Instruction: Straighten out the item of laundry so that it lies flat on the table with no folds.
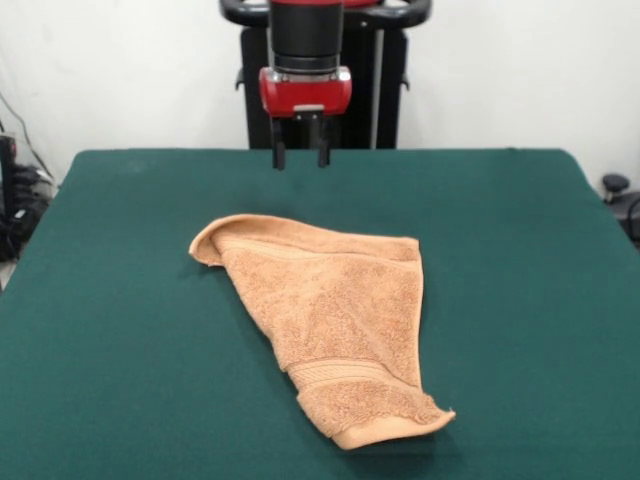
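Note:
The orange-tan terry towel [330, 315] lies on the dark green table [120, 330] in a roughly triangular shape. Its top left corner is folded over at the far side, and a woven band crosses it near the hemmed end at the front. My gripper [299, 156] hangs above the table's far side, behind the towel and well clear of it. Its two dark fingers [279, 154] point down with a gap between them and hold nothing.
The robot's black pedestal [385, 90] stands behind the table's far edge. Cables and dark gear [20, 195] sit off the table's left side, and a small dark object [615, 185] sits off the right side.

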Motion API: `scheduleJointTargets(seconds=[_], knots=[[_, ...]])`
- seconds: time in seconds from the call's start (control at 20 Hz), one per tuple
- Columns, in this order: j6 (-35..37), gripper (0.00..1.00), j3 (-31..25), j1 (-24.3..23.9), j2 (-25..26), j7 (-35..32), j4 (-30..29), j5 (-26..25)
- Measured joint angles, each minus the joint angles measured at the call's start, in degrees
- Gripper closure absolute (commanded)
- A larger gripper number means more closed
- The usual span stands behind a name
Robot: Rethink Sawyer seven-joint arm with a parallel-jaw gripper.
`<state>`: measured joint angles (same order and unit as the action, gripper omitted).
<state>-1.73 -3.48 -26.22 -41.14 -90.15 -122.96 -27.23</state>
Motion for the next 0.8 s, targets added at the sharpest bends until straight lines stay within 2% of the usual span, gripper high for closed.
scheduleJointTargets(seconds=[0.8], knots=[[0.0, 0.00, 0.0, -1.7, -0.8, 0.0, 0.0, -1.7]])
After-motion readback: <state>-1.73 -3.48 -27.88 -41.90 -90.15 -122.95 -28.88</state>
